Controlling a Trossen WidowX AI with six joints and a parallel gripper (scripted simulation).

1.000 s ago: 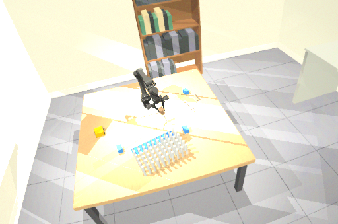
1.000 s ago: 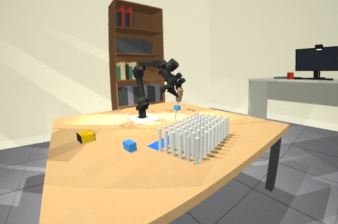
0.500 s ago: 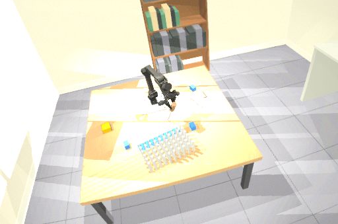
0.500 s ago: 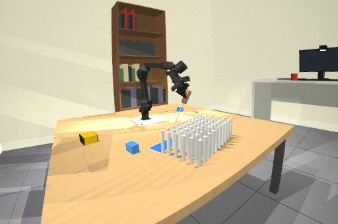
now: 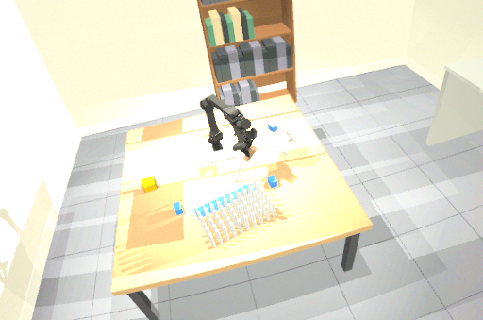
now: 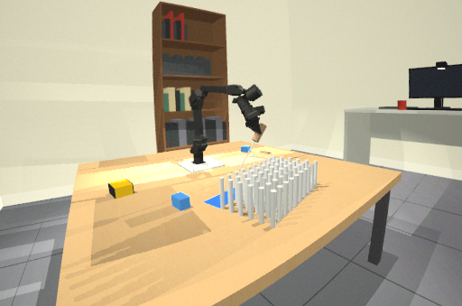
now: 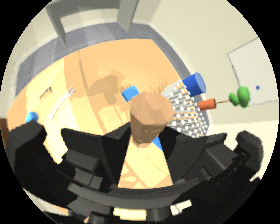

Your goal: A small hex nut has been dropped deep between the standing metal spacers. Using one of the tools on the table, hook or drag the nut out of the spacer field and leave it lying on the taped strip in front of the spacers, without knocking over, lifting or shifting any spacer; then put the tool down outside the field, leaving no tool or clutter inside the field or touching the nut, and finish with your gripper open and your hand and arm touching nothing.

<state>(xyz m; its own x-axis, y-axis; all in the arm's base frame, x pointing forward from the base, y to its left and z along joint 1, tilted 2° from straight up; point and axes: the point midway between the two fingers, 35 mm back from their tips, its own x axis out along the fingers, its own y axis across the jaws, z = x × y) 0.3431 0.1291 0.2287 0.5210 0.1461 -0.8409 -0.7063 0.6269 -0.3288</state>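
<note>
Jaws: pinched on the brown handle of the hook tool [image 6: 258, 133]; its thin rod slants down toward the table.
Gripper [image 6: 255, 127]: aloft, tilted downward, behind the spacers [image 6: 271, 186].
Arm: upright from its base, upper link level, forearm angled down.
Nut: cannot tell; hidden among the spacers.
Taped strip [image 6: 217, 200]: blue, touching the spacers' front row.
Table [image 6: 135, 252]: carries a yellow block [image 6: 121, 188].
</note>
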